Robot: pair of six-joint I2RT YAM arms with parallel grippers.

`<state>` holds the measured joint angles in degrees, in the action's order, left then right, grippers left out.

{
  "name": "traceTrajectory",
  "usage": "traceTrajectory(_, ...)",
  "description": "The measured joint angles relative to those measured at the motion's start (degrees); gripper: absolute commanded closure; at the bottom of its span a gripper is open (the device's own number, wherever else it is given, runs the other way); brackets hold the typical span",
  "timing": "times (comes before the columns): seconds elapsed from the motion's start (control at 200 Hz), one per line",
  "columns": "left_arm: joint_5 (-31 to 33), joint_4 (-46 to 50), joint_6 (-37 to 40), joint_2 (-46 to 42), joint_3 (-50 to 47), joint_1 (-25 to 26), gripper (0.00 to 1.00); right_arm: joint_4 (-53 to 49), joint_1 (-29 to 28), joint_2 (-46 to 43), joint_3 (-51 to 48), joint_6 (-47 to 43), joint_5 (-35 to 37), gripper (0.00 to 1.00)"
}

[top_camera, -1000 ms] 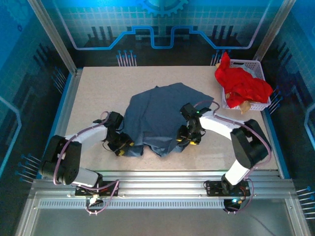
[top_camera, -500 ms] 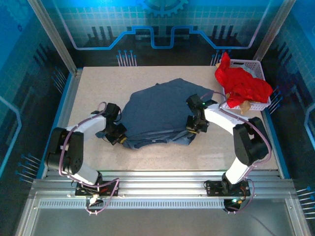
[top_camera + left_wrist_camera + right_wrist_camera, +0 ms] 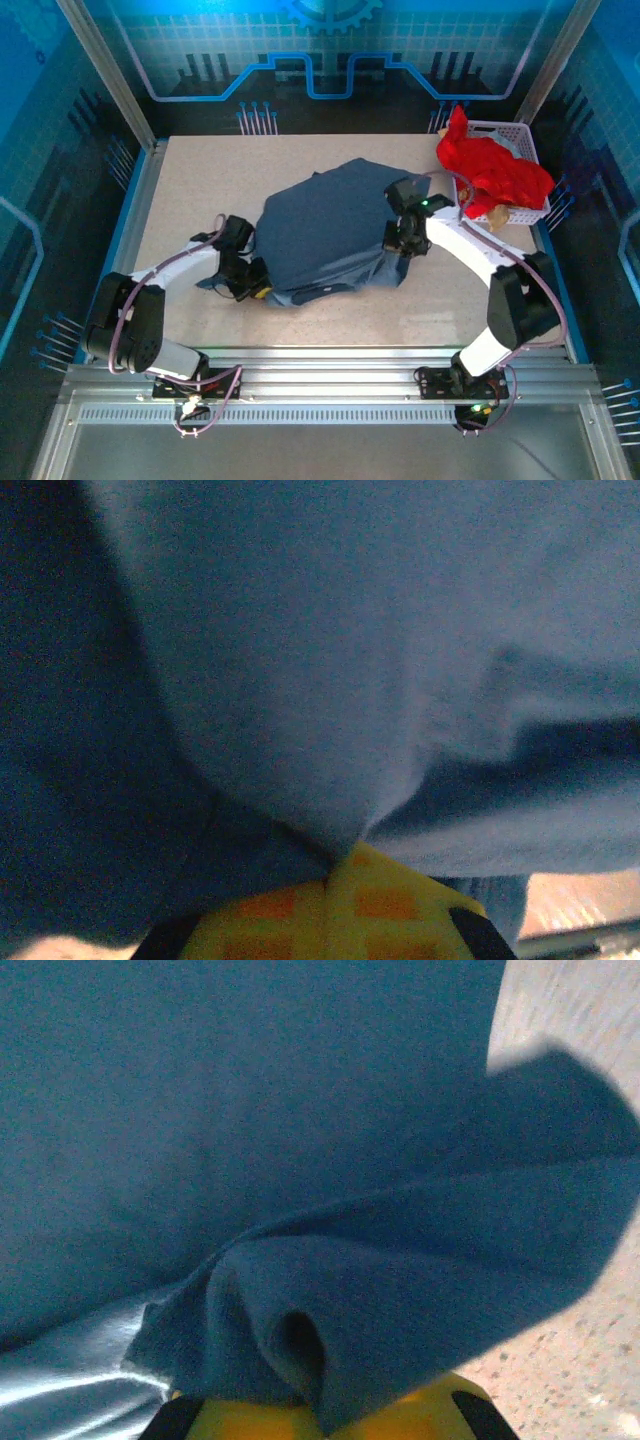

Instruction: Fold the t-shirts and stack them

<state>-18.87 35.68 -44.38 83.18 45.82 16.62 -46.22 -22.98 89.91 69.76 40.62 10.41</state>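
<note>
- Left fingers and right fingers were pinched shut on the slate-blue t-shirt, at opposite edges
- The cloth looked light and limp; taut corners seemed the best holds

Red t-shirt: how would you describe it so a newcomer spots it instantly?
Look to the table's far right corner, where a white lattice basket sits. The red t-shirt is heaped in it, spilling over the rim. It is bright red, unlike the slate-blue t-shirt mid-table.
</note>
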Motion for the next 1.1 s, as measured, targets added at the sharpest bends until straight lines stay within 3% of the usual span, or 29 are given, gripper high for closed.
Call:
traceTrajectory(0.17,-3.54,-1.01,0.83,-0.31,10.19,5.57,1.00,-1.09,3.32,-4.17,14.23,-1.77,2.71,1.00)
traceTrajectory(0.385,-12.52,-11.76,-0.74,-2.80,24.96,13.31,1.00,5.68,8.28,-13.31,29.03,-5.51,5.11,1.00)
traceTrajectory(0.53,-19.23,-24.28,-8.94,-5.68,28.30,17.99,1.00,10.05,12.68,-15.08,37.55,-6.16,2.71,1.00)
traceTrajectory(0.655,-21.79,-35.58,-18.10,-6.14,29.46,17.49,1.00,15.39,14.05,-9.84,44.81,-5.25,-2.34,1.00)
traceTrajectory(0.825,-22.64,-55.76,-34.18,-2.75,27.19,10.16,1.00,21.97,12.76,7.48,56.06,-2.49,-10.12,1.00)
traceTrajectory(0.94,-19.76,-64.26,-42.86,-0.87,19.08,-0.98,1.00,19.76,9.77,30.67,77.59,-0.76,-15.85,1.00)
traceTrajectory(1.04,-15.52,-63.28,-45.75,0.50,11.28,-11.72,1.00,18.03,7.19,52.22,98.88,2.86,-20.85,0.60)
traceTrajectory(1.09,-13.86,-60.89,-45.72,1.03,8.39,-16.81,1.00,16.17,6.19,59.67,103.78,4.09,-22.80,0.50)
traceTrajectory(1.1,-13.55,-60.46,-45.68,1.18,8.04,-17.59,0.96,15.65,5.99,60.96,104.17,4.44,-23.08,0.49)
